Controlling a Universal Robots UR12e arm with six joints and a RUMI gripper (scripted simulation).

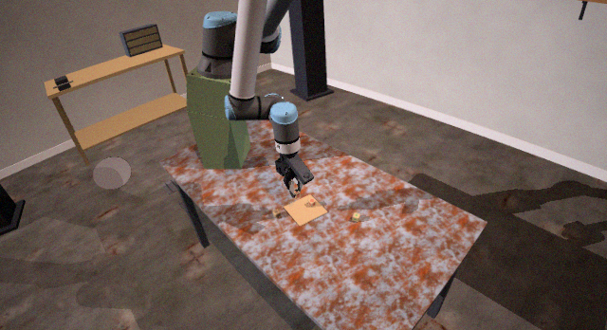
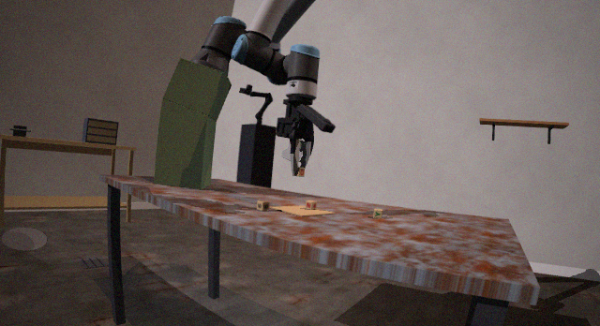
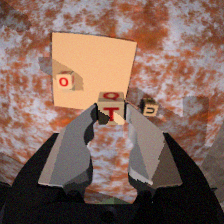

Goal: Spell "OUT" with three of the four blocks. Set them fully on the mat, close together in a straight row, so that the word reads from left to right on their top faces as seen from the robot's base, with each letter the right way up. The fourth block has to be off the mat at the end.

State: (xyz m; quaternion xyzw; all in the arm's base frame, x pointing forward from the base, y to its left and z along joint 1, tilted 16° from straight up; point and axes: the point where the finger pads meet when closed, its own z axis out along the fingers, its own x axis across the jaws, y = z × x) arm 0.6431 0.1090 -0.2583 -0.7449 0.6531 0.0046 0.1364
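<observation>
The jaws are clamped on the T block [image 3: 111, 107], held well above the bench [image 2: 422, 242] near the mat's [image 3: 100, 60] edge. The O block [image 3: 64, 81] sits on the mat's left part in the wrist view. I judge the T must come down on the mat beyond the O, leaving a gap for the U.

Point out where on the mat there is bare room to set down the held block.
The gripper is shut on the T block, high above the table. On the mat, only the O block sits, near one edge; the stretch beside it toward the opposite edge is bare. Off the mat, another block lies just past that edge.
</observation>
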